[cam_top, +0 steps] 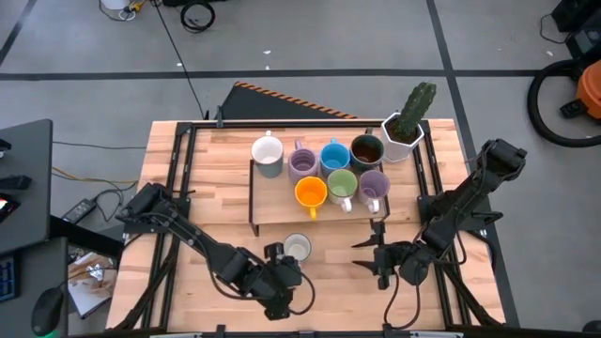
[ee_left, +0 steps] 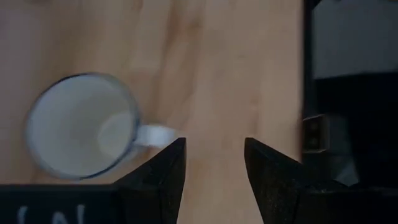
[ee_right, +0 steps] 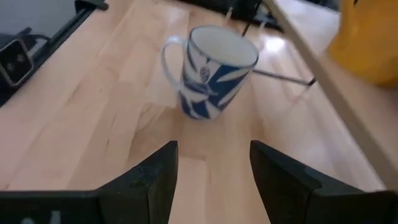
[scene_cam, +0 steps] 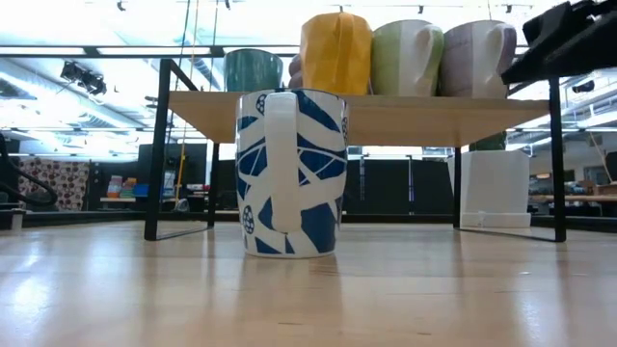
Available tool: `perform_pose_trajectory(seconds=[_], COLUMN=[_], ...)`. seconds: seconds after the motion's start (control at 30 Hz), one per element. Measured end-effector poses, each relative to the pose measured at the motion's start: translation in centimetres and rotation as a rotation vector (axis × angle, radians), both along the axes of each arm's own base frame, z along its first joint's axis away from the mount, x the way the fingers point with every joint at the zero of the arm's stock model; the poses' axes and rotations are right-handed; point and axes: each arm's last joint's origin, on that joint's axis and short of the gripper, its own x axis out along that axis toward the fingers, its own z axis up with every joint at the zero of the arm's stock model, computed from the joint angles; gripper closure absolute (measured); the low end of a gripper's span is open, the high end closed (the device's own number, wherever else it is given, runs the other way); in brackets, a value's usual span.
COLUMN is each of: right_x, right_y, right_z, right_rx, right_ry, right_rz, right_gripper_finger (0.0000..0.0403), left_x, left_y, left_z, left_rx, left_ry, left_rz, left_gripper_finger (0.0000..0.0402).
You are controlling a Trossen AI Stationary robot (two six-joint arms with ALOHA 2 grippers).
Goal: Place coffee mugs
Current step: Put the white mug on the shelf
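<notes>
Shelf rack (cam_top: 255, 192): stands mid-tabletop toward the far edge; seven mugs are on its top board: white (cam_top: 268, 153), lavender (cam_top: 302, 163), blue (cam_top: 334, 156), dark brown (cam_top: 366, 149), orange (cam_top: 311, 193), green (cam_top: 342, 185), second lavender (cam_top: 374, 186).
Remaining mug: a white mug with blue pattern (cam_top: 297, 247) stands upright on the bare tabletop, in front of the rack, toward the near edge.
Progress: judged nearly complete; one mug is left to lift onto the rack.
Left gripper (cam_top: 280, 281): near edge, just beside the patterned mug; fingers apart, holding nothing; the mug's handle sits close by one finger, not between them.
Right gripper (cam_top: 368, 254): near edge, to the mug's right and clear of it; fingers apart, empty, pointing toward the mug.
Planter with cactus (cam_top: 406, 131): far right corner, not part of the task.
</notes>
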Motion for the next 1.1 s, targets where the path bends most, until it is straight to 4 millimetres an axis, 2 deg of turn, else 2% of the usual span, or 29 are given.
perform_pose_trajectory(seconds=[0.23,0.47,0.77,0.93,1.1], right_x=[0.4,0.4,0.4,0.4,0.4], right_y=[0.4,0.5,0.4,0.4,0.5], right_z=[0.7,0.8,0.8,0.8,0.8], right_rx=[-0.02,-0.001,0.004,0.014,0.017], right_ry=[-0.067,-0.071,-0.074,-0.074,-0.072], right_rz=[0.036,0.038,0.036,0.032,0.031], right_gripper_finger=[0.0197,0.0197,0.0197,0.0197,0.0197], left_x=[0.4,0.4,1.5,2.3,3.8], left_y=[1.8,1.9,3.9,4.8,5.5], left_z=[-0.7,-0.7,-0.6,-0.9,-1.4], left_rx=[0.094,0.195,0.259,0.218,0.072], left_ry=[0.101,0.11,0.101,0.109,0.085], left_rz=[-0.066,-0.212,-0.196,-0.187,-0.13], left_gripper_finger=[0.0233,0.0233,0.0233,0.0233,0.0233])
